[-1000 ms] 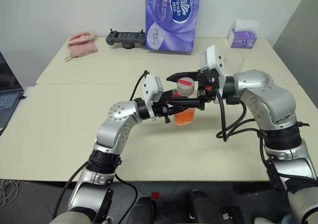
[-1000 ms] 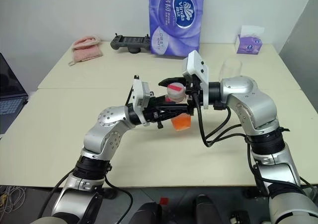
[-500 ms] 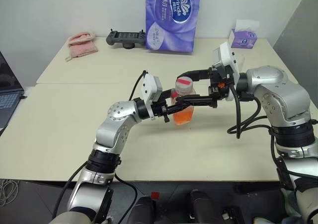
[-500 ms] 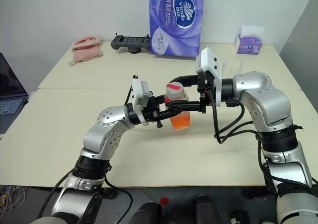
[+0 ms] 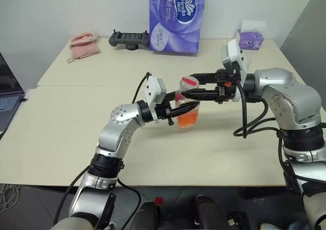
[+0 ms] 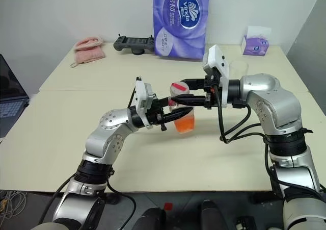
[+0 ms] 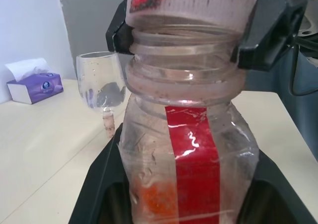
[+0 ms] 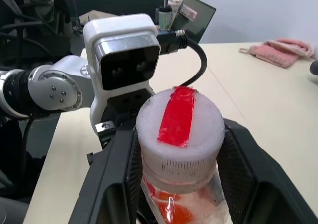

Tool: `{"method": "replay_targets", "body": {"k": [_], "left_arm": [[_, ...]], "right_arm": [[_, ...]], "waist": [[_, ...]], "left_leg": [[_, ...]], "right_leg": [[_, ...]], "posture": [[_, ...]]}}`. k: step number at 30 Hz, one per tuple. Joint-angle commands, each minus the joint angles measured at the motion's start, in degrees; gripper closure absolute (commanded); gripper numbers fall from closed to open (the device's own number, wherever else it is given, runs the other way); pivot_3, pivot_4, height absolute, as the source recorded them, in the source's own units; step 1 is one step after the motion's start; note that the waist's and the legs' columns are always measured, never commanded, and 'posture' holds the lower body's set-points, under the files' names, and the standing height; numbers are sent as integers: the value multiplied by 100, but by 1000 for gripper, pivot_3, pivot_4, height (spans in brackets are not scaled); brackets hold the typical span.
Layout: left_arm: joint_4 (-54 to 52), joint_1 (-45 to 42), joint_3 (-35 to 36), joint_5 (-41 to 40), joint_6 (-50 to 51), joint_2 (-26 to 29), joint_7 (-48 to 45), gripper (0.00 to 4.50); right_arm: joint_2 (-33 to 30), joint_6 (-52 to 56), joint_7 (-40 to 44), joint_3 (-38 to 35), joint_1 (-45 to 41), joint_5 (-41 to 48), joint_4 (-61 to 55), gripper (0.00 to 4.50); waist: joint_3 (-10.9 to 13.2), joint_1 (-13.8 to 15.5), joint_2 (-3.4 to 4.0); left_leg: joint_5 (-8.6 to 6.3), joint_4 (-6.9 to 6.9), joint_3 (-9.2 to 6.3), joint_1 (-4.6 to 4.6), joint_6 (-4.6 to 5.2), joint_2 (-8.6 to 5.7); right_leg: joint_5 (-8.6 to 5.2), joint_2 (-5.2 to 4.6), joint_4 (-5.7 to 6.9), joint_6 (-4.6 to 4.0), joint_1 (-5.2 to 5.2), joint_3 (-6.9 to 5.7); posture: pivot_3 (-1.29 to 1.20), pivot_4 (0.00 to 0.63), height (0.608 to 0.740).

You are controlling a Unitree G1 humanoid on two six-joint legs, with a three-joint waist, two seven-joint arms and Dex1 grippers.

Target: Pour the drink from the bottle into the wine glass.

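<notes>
While my left hand [image 5: 184, 109] clamps the bottle [image 5: 187, 110] mid-frame and my right hand [image 5: 189, 87] grips its cap [image 5: 189, 82], the beige tabletop [image 5: 76, 133] meets a white wall [image 5: 66, 10] at the top.

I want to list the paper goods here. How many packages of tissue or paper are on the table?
2. A large purple tissue pack stands at the table's far edge, in the middle. A small purple tissue box sits at the far right corner. Others may be out of view.
</notes>
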Motion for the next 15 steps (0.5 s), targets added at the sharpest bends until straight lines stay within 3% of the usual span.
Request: {"method": "replay_targets", "body": {"k": [1, 15], "left_arm": [[-200, -112, 93, -71, -86, -28, 9, 2785], [-186, -102, 77, -42, -79, -22, 17, 2787]], "right_arm": [[-13, -30, -85, -122, -178, 54, -179, 2722], [-237, -592, 1413, -199, -608, 254, 739, 2742]], "waist": [[0, 0, 0], [0, -5, 0]], "left_leg": [[0, 0, 0, 0, 0, 0], [0, 1, 1, 3, 0, 3]], "right_leg": [[0, 0, 0, 0, 0, -1], [0, 2, 2, 0, 0, -1]], "posture": [[0, 150, 740], [0, 150, 740]]}}
